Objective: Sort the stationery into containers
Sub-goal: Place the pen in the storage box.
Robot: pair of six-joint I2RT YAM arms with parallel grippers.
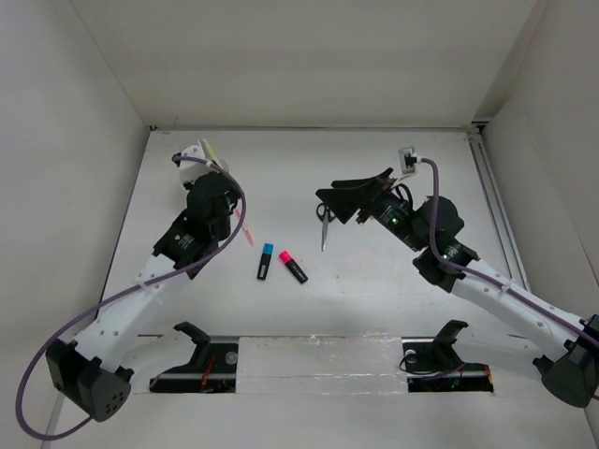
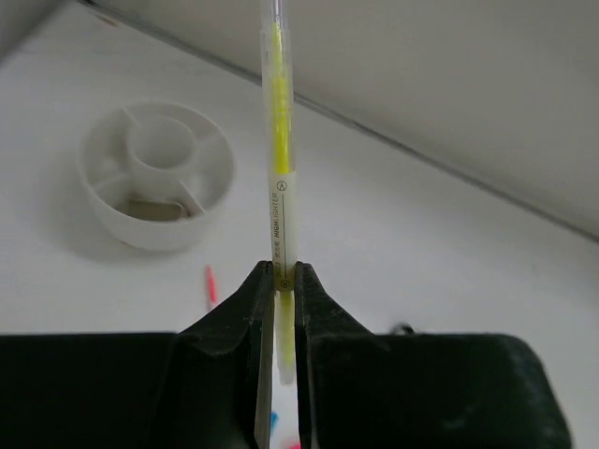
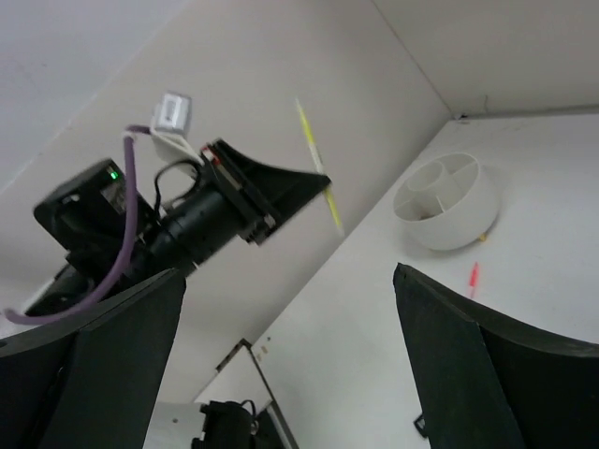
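Top external: the left gripper (image 1: 211, 168) hangs at the far left of the table, over the white compartment bowl (image 1: 192, 152). The right gripper (image 1: 348, 198) is well apart from it, just beside the scissors (image 1: 324, 229).

Left wrist: the fingers (image 2: 267, 309) are clamped on the thin yellow pen (image 2: 280, 187). The pen's long axis runs crosswise to the jaws. The bowl lies ahead and to the left, with a tan block (image 2: 154, 208) in one outer compartment.

Right wrist: the jaws stand wide apart with nothing between them.

The left arm is the nearer to the bowl. The release likely requires swinging the pen leftward over a compartment.
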